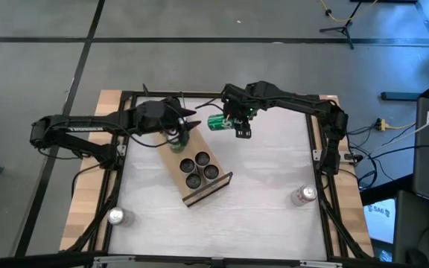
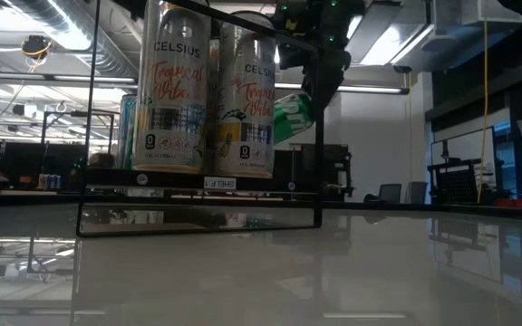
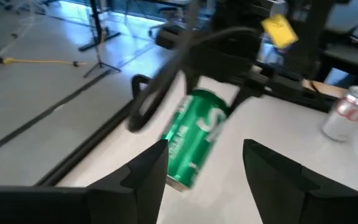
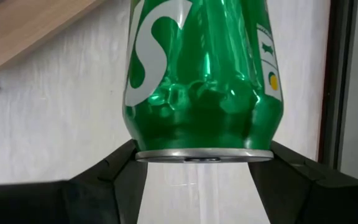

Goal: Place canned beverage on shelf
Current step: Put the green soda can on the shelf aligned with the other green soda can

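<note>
A green can (image 1: pixel 218 122) hangs above the table's far middle, with my right gripper (image 1: pixel 238 125) shut on it. It also shows in the right wrist view (image 4: pixel 204 68) and, tilted, in the low view (image 2: pixel 290 116). The shelf (image 1: pixel 191 190), a light-wood board with dark edges, lies slantwise at the table's middle and bears several upright cans (image 1: pixel 202 158). Two tall printed cans (image 2: pixel 178 91) stand at its front in the low view. My left gripper (image 1: pixel 188 126) stands open over the shelf's far end, just left of the green can, with nothing between its fingers (image 3: pixel 148 168). My right gripper pinches the green can's side wall between its two fingers, right at one end by the rim (image 4: pixel 204 154). The fingers come steeply from above. The can's wall is dented (image 4: pixel 197 99) above the rim. The can is lifted clear and tilted, its free end toward the table's left.
A silver can (image 1: pixel 304 196) stands near the right front of the table and shows in the left wrist view (image 3: pixel 351 112). Another silver can (image 1: pixel 116 217) stands at the left front. A dark metal frame (image 1: pixel 326 186) runs along the table's edges.
</note>
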Controlling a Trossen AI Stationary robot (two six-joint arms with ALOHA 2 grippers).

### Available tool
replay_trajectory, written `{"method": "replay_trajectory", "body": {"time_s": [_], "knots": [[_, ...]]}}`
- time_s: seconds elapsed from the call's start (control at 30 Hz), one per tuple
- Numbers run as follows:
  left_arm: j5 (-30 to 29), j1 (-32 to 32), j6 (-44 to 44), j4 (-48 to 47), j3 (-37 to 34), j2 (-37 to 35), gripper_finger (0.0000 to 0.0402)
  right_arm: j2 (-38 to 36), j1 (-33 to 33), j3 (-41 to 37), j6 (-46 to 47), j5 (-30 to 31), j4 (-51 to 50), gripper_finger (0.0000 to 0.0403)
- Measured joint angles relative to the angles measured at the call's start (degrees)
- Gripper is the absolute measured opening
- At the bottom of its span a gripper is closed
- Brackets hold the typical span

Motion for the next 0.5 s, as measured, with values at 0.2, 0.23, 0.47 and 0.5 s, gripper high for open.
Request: {"method": "replay_trajectory", "body": {"time_s": [0.2, 0.23, 0.47, 0.5], "knots": [[-4.2, 1.2, -0.2, 0.6, 0.0, 0.4, 0.0198, 0.0, 0.0, 0.0, 0.0, 0.0, 0.0, 0.0243], [-5.2, 1.2, -0.2, 0.7, 0.0, 0.4, 0.0198, 0.0, 0.0, 0.0, 0.0, 0.0, 0.0, 0.0243], [-7.4, 1.1, -0.3, 0.6, 0.0, 0.3, 0.0199, 0.0, 0.0, 0.0, 0.0, 0.0, 0.0, 0.0243], [-7.9, 1.1, -0.6, 0.6, 0.0, 0.3, 0.0199, 0.0, 0.0, 0.0, 0.0, 0.0, 0.0, 0.0243]]}}
